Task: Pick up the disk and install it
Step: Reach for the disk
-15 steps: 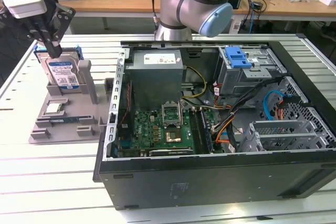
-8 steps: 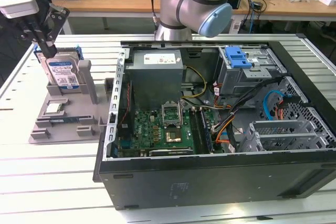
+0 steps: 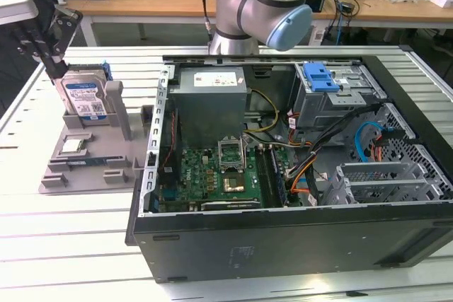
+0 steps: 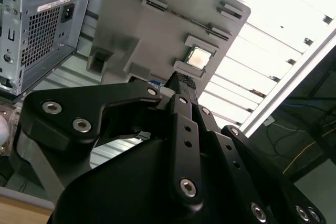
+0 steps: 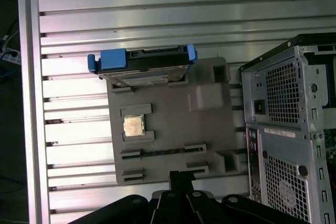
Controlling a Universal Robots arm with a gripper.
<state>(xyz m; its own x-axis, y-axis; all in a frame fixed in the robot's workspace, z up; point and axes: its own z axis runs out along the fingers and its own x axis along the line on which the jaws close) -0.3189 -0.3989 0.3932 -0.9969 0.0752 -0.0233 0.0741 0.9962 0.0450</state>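
The disk [image 3: 83, 98] is a silver hard drive with a white and blue label in a blue bracket. It stands upright in a slot of the grey holder [image 3: 92, 164] at the exterior view's left. The first wrist view looks down on the disk's [image 5: 144, 66] top edge. My gripper [image 3: 55, 68] hangs just off the disk's upper corner, on the exterior view's left of it, apart from it. In both wrist views its black fingers [image 4: 181, 80] are pressed together with nothing between them, and the gripper [image 5: 181, 176] is over the holder.
A small square silver chip [image 3: 73, 146] lies in the holder in front of the disk. The open computer case [image 3: 283, 231] stands to the exterior view's right of the holder. Inside are a motherboard [image 3: 212, 175], a power supply [image 3: 210, 104] and a metal drive cage with a blue latch [image 3: 320, 76]. The robot's base stands behind the case.
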